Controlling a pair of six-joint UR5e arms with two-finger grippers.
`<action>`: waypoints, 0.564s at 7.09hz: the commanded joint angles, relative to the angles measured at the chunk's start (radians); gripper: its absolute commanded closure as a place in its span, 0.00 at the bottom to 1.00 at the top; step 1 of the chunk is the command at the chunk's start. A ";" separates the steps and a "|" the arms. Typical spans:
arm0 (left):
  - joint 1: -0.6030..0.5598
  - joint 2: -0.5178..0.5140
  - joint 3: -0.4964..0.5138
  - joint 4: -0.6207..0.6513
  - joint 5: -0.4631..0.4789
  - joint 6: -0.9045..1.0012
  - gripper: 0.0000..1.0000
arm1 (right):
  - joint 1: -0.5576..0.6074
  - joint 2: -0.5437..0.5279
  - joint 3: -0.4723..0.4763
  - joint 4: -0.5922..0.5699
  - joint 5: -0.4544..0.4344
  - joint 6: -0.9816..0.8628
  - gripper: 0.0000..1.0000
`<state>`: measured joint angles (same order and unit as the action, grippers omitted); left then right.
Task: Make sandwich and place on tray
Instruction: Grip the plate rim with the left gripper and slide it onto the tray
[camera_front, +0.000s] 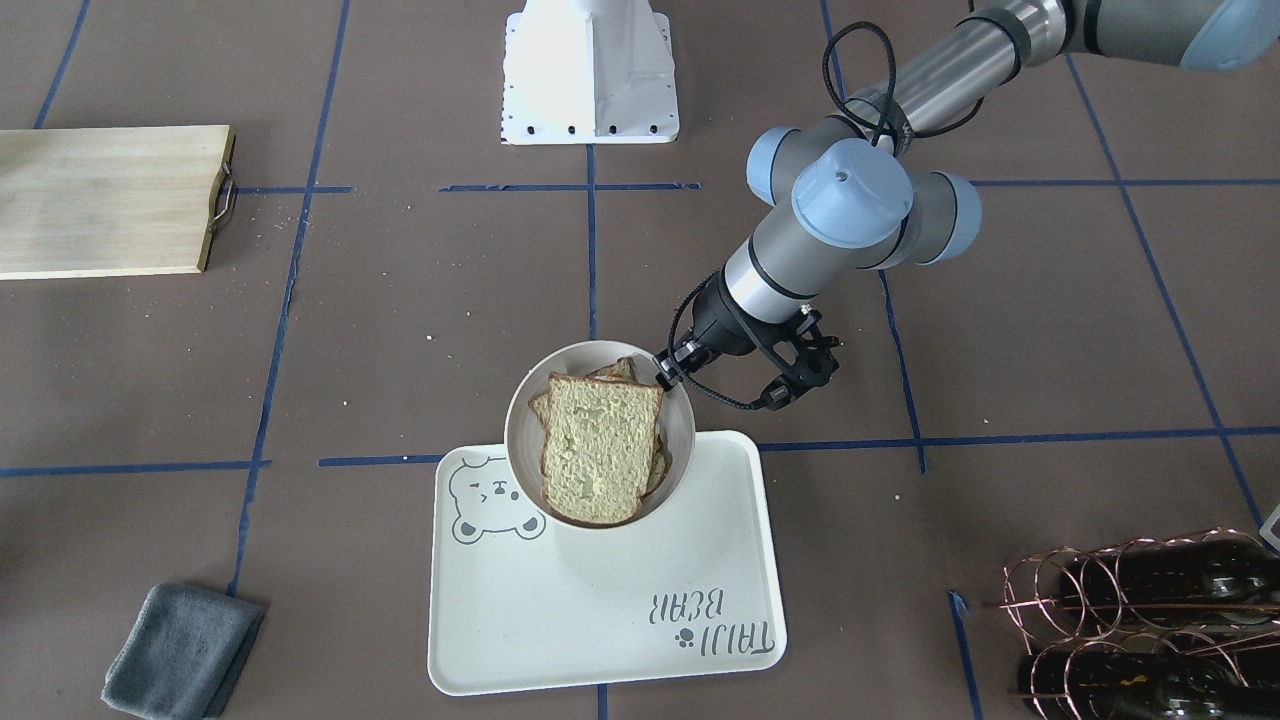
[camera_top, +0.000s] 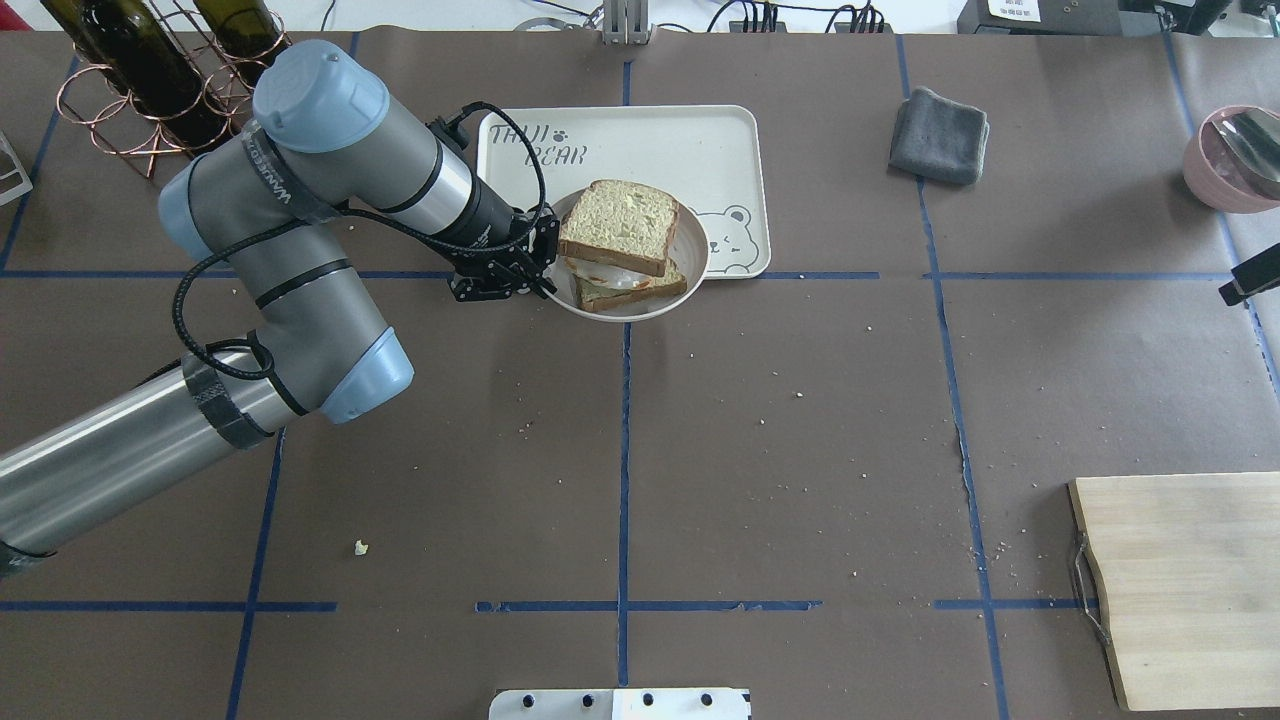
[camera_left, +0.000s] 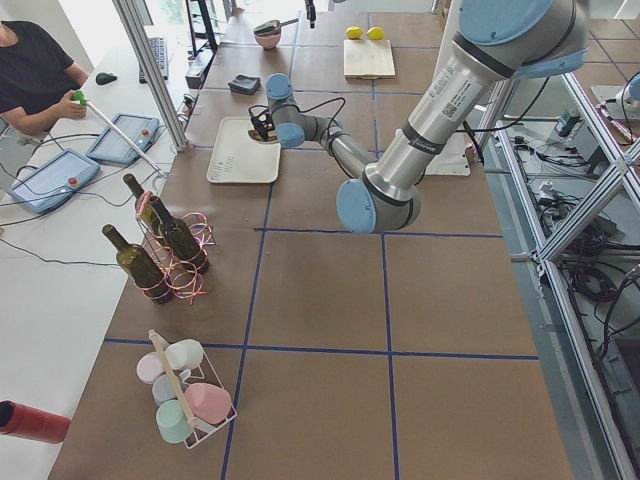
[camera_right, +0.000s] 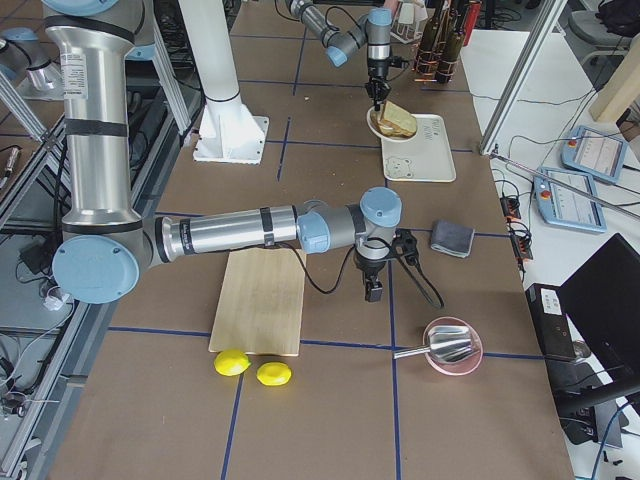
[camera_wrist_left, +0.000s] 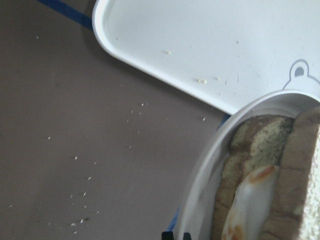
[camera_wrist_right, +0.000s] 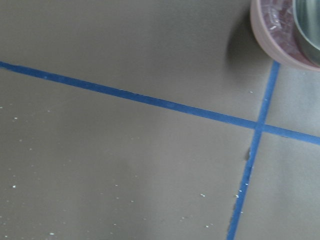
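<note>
The sandwich is two bread slices with a fried egg between them, lying on a small round white plate. My left gripper is shut on the plate's rim and holds it tilted over the near edge of the cream bear tray. In the overhead view, my left gripper is at the left rim of the plate, with the tray beyond. The left wrist view shows the sandwich, egg and tray. My right gripper hovers far off near a pink bowl; whether it is open or shut is unclear.
A wine-bottle rack stands left of the tray. A grey cloth lies to its right. The pink bowl with a metal utensil is at the far right. The wooden cutting board lies near right, with two lemons beside it.
</note>
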<state>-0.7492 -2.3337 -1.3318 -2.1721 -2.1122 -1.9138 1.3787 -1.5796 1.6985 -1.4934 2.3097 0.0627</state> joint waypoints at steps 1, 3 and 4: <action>0.001 -0.070 0.168 -0.148 0.165 -0.171 1.00 | 0.056 -0.019 -0.017 0.010 -0.010 -0.015 0.00; 0.013 -0.111 0.282 -0.199 0.193 -0.175 1.00 | 0.080 -0.022 -0.014 0.015 -0.009 -0.014 0.00; 0.039 -0.113 0.296 -0.215 0.211 -0.172 1.00 | 0.088 -0.025 -0.004 0.015 -0.007 -0.012 0.00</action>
<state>-0.7337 -2.4374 -1.0739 -2.3566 -1.9216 -2.0849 1.4546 -1.6011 1.6872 -1.4799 2.3019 0.0494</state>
